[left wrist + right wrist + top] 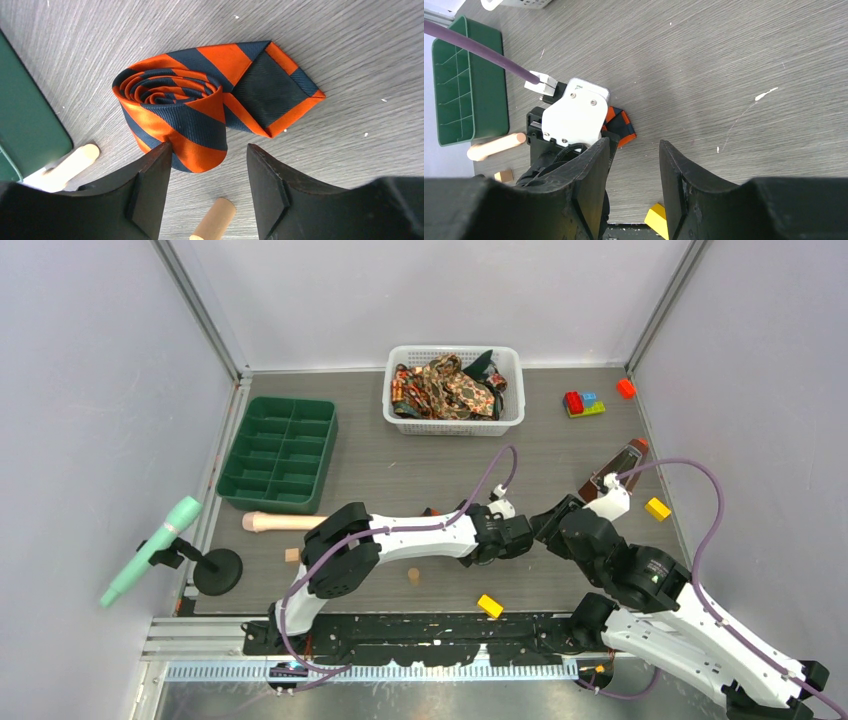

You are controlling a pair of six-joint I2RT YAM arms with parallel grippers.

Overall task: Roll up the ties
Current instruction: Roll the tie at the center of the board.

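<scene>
My left arm [400, 540] reaches low across the counter [350, 75], bent at the elbow, with the wrist tipped down. My left jaws are open and squeeze nothing. The near edge of the striped tie [185, 115] sits in the gap between them. The tie rests on the counter, wound into a fat curl, and its pointy end sticks out flat to the right. It looks light, soft and shiny, so I think it can slip and spring loose. I would hold the round outside of the curl from both sides and pinch all the layers gently. My right arm [640, 570] leans in beside my left wrist. My right jaws are open too, over bare counter, holding nothing.
</scene>
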